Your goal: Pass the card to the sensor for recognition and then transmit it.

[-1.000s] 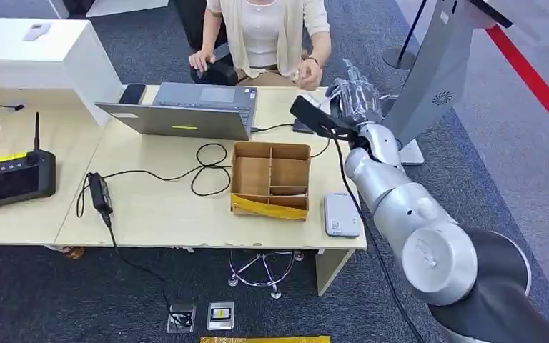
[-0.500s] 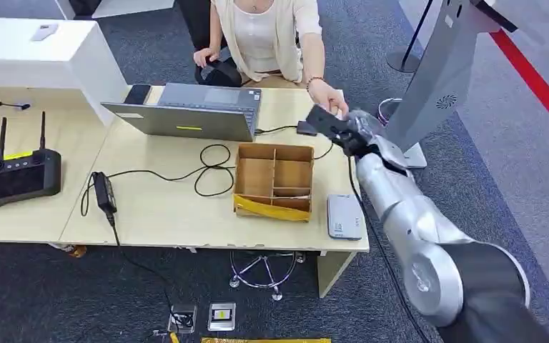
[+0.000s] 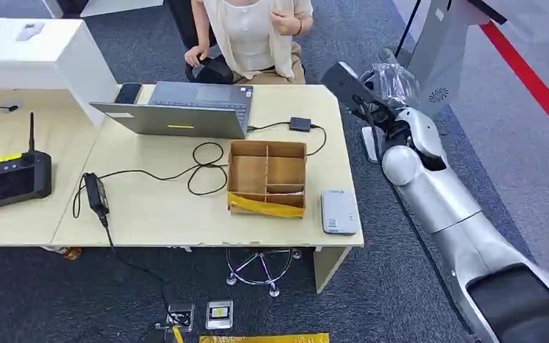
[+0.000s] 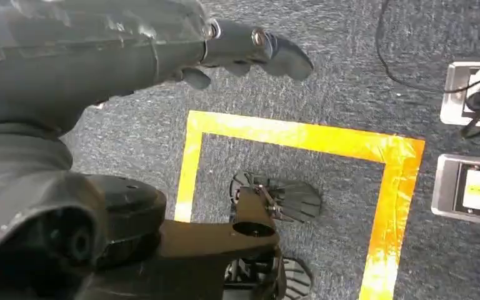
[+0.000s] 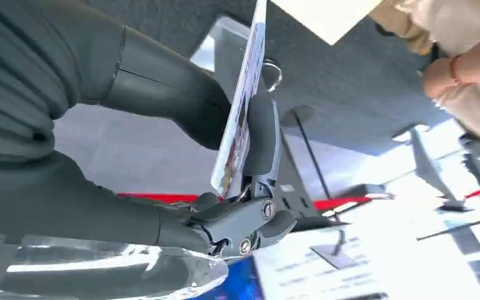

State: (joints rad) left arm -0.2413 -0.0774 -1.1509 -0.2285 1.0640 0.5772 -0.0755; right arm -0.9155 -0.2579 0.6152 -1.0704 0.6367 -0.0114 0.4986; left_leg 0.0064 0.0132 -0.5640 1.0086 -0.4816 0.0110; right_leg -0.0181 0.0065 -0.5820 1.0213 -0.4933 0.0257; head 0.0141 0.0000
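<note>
Right robot hand (image 3: 389, 78) has swung off the desk (image 3: 157, 207) toward the grey kiosk (image 3: 439, 64); the person's hand (image 3: 284, 21) has pulled back. One card (image 5: 240, 106), edge-on in the right wrist view, pinched between thumb and fingers (image 5: 259, 134). Left robot hand (image 4: 250, 53) holds nothing, fingers loosely extended above floor tape (image 4: 300, 134). On desk: one laptop (image 3: 175, 111), one divided box (image 3: 266, 179).

The card (image 5: 240, 119) shows edge-on in the right wrist view, its print too blurred to read, and its top runs past the picture's edge. In the head view the right hand (image 3: 393, 80) is a glare-covered blur whose fingers cannot be told apart. The person (image 3: 254, 32) is cut off at the top edge. The label on the grey device (image 3: 339, 212) on the surface (image 3: 150, 207) is too small to read.
</note>
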